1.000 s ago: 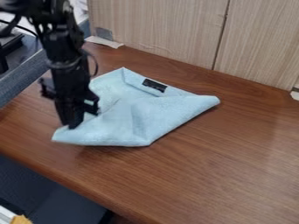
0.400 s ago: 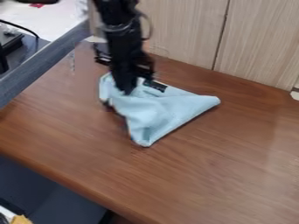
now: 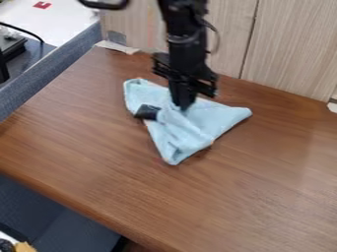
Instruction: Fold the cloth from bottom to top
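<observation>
Your pincer (image 3: pixel 182 106) pinches the cloth (image 3: pixel 182 135); a sideways pull could skew the folds below it, since nothing pins the bottom layer.

No text, brand or number could be read. A black patch (image 3: pixel 147 112), like a label, lay at the left edge of the light blue cloth (image 3: pixel 176 129), and any print on it could not be made out. A red mark (image 3: pixel 42 5) stood on the white surface (image 3: pixel 69 20) at the upper left; whether it was a letter, a sign or a plain shape could not be told.
</observation>
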Tool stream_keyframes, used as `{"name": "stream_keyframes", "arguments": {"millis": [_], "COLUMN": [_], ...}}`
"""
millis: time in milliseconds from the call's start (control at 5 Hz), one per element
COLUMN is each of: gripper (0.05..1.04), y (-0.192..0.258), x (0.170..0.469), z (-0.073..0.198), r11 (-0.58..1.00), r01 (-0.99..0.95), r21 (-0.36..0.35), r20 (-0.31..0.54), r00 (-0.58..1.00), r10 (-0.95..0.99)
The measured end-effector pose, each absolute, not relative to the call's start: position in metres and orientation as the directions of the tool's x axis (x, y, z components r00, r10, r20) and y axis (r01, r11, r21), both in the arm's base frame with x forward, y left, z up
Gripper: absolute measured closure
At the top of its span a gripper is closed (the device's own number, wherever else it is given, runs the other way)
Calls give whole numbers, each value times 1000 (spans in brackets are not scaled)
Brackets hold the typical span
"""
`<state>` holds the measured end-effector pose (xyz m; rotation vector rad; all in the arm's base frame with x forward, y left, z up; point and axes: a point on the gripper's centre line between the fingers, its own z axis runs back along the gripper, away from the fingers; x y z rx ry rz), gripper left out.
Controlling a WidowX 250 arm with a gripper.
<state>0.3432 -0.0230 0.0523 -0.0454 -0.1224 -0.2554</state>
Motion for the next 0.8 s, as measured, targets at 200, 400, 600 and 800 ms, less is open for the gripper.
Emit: {"name": "stream_keyframes", "arguments": {"millis": [200,400,600,800], "gripper": [1029,1029,1029,1014], "y": [-36,-38,-38,-40], "x": [357,365,366,368], "z": [40,20,6,4], "r11": [946,929,917,888], "r01": [322,368,399,458], "r21": [-23,-24,-30,-51], "r20": [120,96,79,93], "r00": [941,926,915,887], "r10": [-318,-365,-395,-452]}}
